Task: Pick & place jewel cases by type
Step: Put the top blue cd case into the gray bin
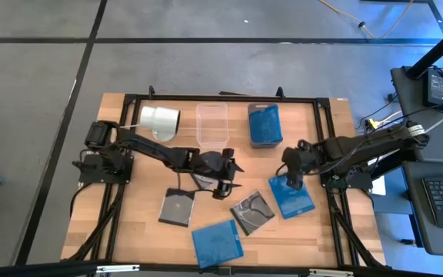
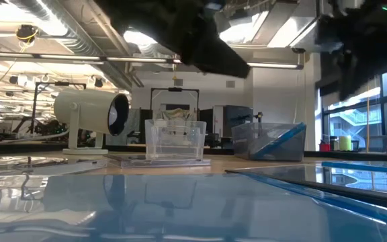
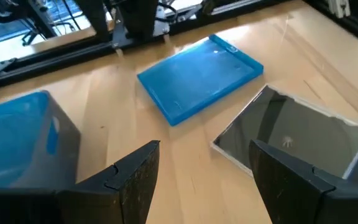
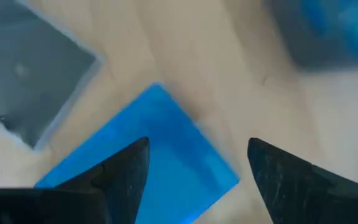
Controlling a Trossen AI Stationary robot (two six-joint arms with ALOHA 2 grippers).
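While my right tool hangs with its fingers spread wide and empty well above a blue jewel case lying flat on the worktop, my left tool waits equally wide near the middle. Beside that blue case rests a dark case with white swirls; another blue case sits at the front edge, and a dark grey case lies to its left. One blue case leans inside the blue-filled bin, beside the clear bin.
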